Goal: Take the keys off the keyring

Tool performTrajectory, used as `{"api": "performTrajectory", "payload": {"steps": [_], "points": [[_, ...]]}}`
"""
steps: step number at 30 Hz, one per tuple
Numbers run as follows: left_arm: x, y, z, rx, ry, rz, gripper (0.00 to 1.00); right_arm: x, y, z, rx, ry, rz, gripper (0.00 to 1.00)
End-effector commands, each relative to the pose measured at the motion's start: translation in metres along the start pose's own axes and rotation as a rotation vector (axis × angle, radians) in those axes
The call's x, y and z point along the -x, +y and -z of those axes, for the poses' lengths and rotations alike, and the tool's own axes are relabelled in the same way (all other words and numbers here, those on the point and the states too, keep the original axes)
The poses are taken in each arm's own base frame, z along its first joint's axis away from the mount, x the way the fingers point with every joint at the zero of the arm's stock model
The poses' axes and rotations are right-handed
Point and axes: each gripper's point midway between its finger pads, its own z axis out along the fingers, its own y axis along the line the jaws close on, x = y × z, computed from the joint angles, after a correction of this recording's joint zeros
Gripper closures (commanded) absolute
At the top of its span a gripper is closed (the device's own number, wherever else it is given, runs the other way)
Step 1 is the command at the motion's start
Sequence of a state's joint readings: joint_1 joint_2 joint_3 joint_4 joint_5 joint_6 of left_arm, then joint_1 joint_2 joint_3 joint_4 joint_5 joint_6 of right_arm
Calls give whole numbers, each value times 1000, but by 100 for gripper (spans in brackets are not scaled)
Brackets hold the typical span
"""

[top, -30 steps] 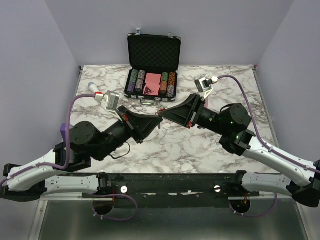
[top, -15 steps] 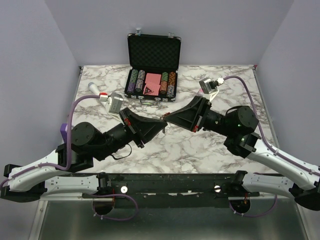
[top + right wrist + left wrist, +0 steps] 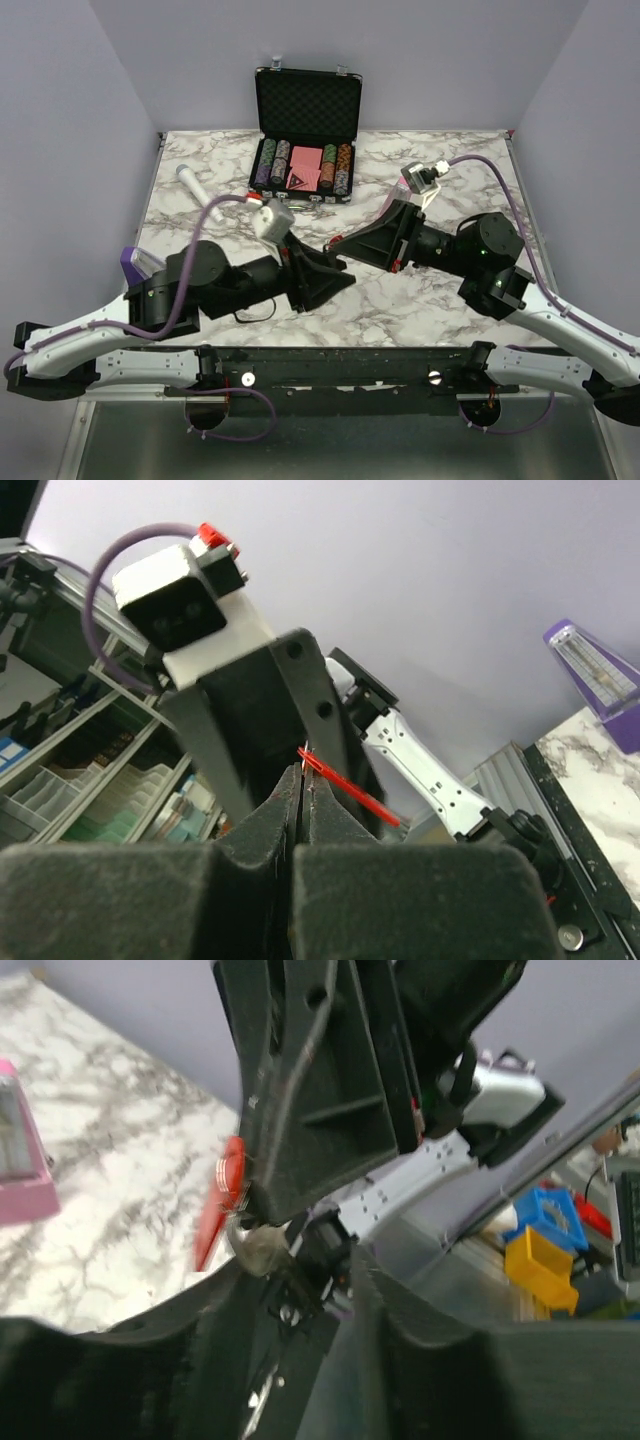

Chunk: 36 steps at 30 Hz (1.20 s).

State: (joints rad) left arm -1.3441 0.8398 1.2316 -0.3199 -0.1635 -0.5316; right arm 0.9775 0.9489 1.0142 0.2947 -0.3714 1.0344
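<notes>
My right gripper (image 3: 303, 772) is shut on one end of the thin red keyring (image 3: 350, 790), which sticks out down and to the right of its tips. In the left wrist view the keyring (image 3: 218, 1200) hangs blurred beside the right gripper's black fingers (image 3: 320, 1090), with a small silver-grey key (image 3: 255, 1245) at its lower end. My left gripper (image 3: 300, 1280) is just below the key, jaws apart, with nothing between them. From above, the left gripper (image 3: 343, 276) and the right gripper (image 3: 334, 243) sit tip to tip over the table's middle.
An open black case of poker chips and pink cards (image 3: 305, 165) stands at the back centre. A white pen (image 3: 197, 190) lies at the back left. A purple metronome (image 3: 135, 262) stands by the left edge and also shows in the right wrist view (image 3: 598, 680).
My left arm has swung right and toward the near edge, its gripper now under the right gripper's tip. The right gripper has drawn back a little to the right.
</notes>
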Motion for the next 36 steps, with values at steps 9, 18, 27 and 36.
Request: {"api": "performTrajectory", "payload": {"steps": [9, 18, 27, 36], "points": [[-33, 3, 34, 18, 269, -71, 35, -12, -15, 12, -166, 136, 136, 99], [0, 9, 72, 36, 137, -56, 34, -20, -13, 17, -163, 209, 175, 99], [30, -5, 67, -33, -54, 31, 47, -36, 5, 16, -28, 325, 233, 99], [24, -11, 42, -45, -31, 67, 60, -41, 19, 15, 58, 390, 274, 99]]}}
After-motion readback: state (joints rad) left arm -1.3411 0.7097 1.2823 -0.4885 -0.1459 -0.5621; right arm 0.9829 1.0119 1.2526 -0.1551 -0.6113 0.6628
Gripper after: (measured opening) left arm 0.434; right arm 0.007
